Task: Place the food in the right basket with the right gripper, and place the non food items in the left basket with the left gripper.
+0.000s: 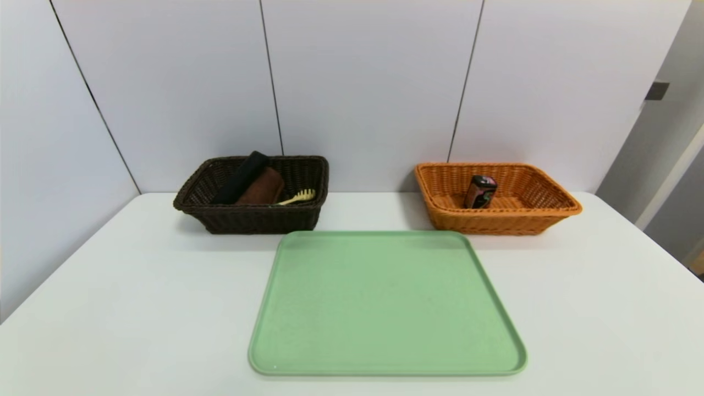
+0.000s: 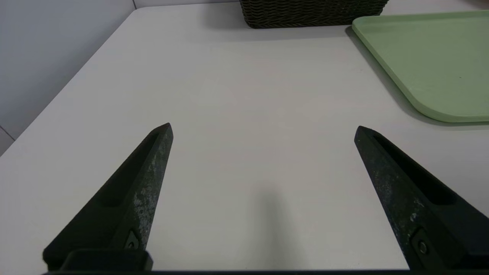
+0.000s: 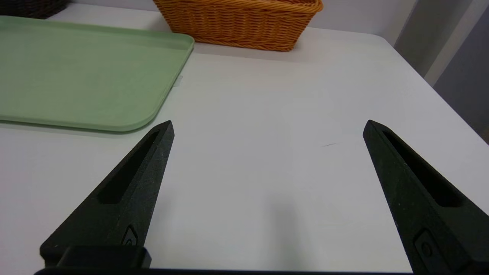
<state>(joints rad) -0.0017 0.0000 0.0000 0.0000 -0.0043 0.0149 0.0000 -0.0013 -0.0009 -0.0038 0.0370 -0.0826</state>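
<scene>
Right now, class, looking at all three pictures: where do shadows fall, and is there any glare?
Head view: soft shadows lie beside the left basket and the right basket; no glare on the green tray. Left wrist view: a faint shadow lies on the table between the open left tool's tips. Right wrist view: likewise under the open right tool.

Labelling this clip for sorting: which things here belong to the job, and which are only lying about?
Job:
- food box, in the orange basket
- towel, pouch, pasta spoon, in the dark basket
- left gripper, right gripper

Lying about:
- green tray
- white table
</scene>
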